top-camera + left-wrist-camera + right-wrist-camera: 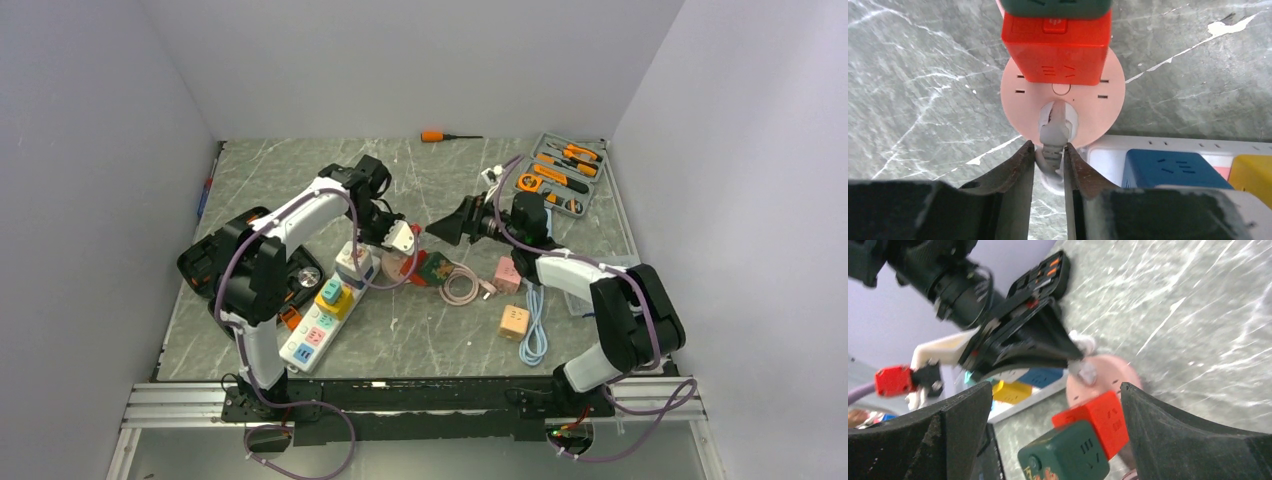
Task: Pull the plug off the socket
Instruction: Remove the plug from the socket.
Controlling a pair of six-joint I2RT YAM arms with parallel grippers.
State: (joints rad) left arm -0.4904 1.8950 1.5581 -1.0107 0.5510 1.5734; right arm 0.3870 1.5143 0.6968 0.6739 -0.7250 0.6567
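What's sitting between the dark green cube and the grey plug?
A red cube adapter, just beyond the grey plug in the left wrist view.

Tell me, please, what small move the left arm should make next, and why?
Probably draw the left gripper straight back, away from the pink round socket, keeping the pull in line with the plug. Its fingers pinch the grey plug from both sides, and the plug is not yet out of the socket. The right gripper hangs open nearby, holding nothing.

Left arm (300,215): white links, black joints; purple cable (351,440); fingers (1018,172) black, scuffed.
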